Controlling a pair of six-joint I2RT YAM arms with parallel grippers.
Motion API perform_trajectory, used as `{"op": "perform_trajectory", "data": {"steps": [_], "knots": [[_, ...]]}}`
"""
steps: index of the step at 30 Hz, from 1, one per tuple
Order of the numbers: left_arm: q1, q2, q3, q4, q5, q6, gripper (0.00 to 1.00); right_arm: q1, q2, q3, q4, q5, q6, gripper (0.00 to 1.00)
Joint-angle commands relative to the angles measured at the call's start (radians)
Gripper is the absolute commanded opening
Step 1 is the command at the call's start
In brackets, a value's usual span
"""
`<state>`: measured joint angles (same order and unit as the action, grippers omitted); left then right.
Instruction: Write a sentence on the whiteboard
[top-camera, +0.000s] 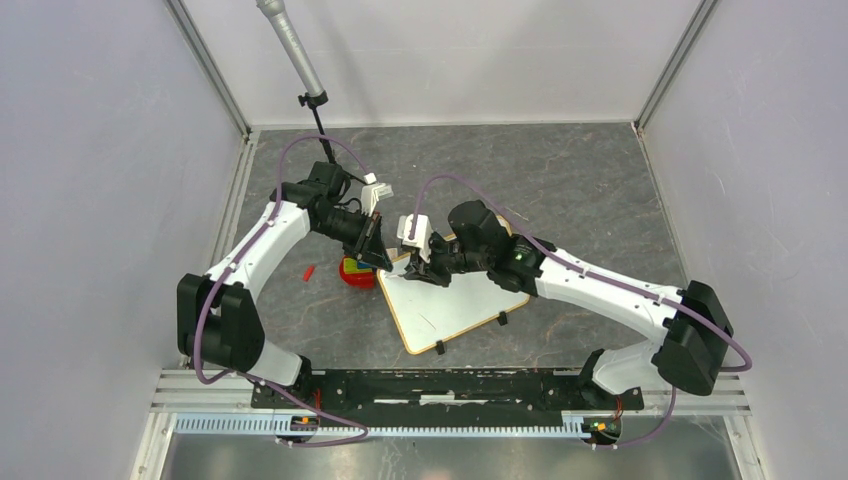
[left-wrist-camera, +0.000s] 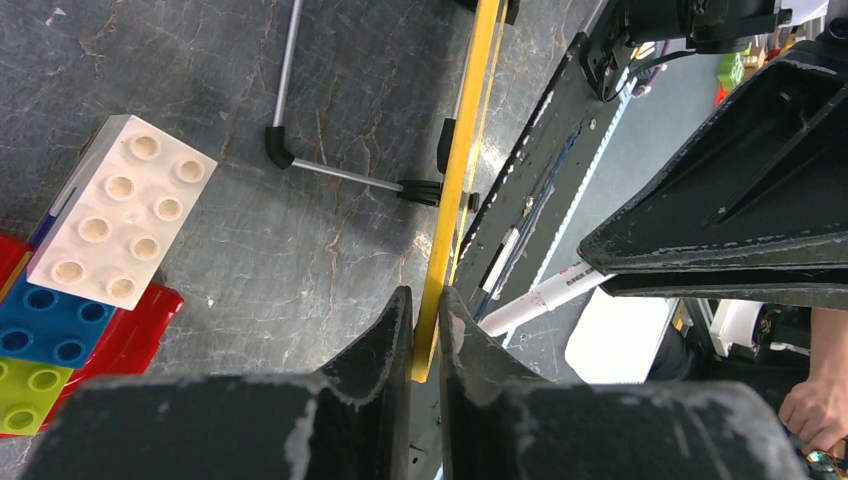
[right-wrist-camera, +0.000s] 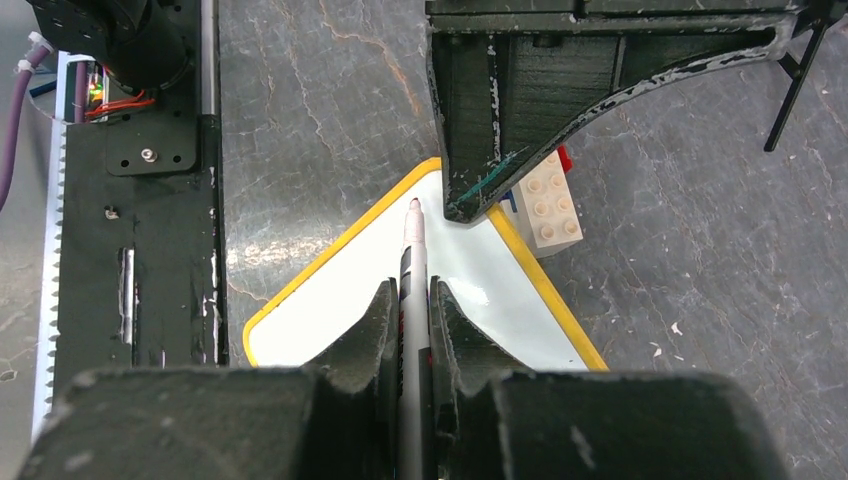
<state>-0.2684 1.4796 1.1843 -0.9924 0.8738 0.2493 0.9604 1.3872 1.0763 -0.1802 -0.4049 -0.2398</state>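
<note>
The whiteboard (top-camera: 455, 305), white with a yellow-orange frame, lies in the middle of the table. My left gripper (left-wrist-camera: 428, 295) is shut on the edge of its frame (left-wrist-camera: 462, 150) at the far left corner, seen edge-on. My right gripper (right-wrist-camera: 411, 285) is shut on a white marker (right-wrist-camera: 412, 250) that points left. The marker's tip (right-wrist-camera: 414, 206) hovers over the board's far corner (right-wrist-camera: 330, 300), close to the left finger (right-wrist-camera: 500, 150). In the top view the right gripper (top-camera: 432, 272) sits just right of the left gripper (top-camera: 382, 260). No sentence is in view; the board surface that shows is blank.
A stack of toy bricks (top-camera: 357, 272) stands beside the board's left corner, with a white brick (left-wrist-camera: 120, 225) on top and blue (left-wrist-camera: 45, 325) below. A small red piece (top-camera: 309, 271) lies further left. A stand with a grey pole (top-camera: 300, 60) rises at the back.
</note>
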Motion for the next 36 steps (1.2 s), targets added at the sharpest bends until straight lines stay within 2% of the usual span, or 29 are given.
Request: {"op": "perform_trajectory", "data": {"steps": [1, 9, 28, 36], "knots": [[-0.002, 0.002, 0.028, 0.017, -0.015, 0.026, 0.02, 0.005, 0.016, 0.048, 0.041, 0.017, 0.001, 0.00], [-0.001, -0.007, 0.023, 0.016, -0.018, 0.028, 0.02, 0.005, 0.023, 0.041, 0.038, 0.035, -0.015, 0.00], [-0.002, -0.010, 0.018, 0.017, -0.024, 0.027, 0.02, 0.040, -0.051, -0.129, -0.022, -0.015, -0.045, 0.00], [-0.002, -0.008, 0.019, 0.017, -0.020, 0.026, 0.02, 0.048, -0.044, -0.042, -0.054, 0.006, -0.061, 0.00]]}}
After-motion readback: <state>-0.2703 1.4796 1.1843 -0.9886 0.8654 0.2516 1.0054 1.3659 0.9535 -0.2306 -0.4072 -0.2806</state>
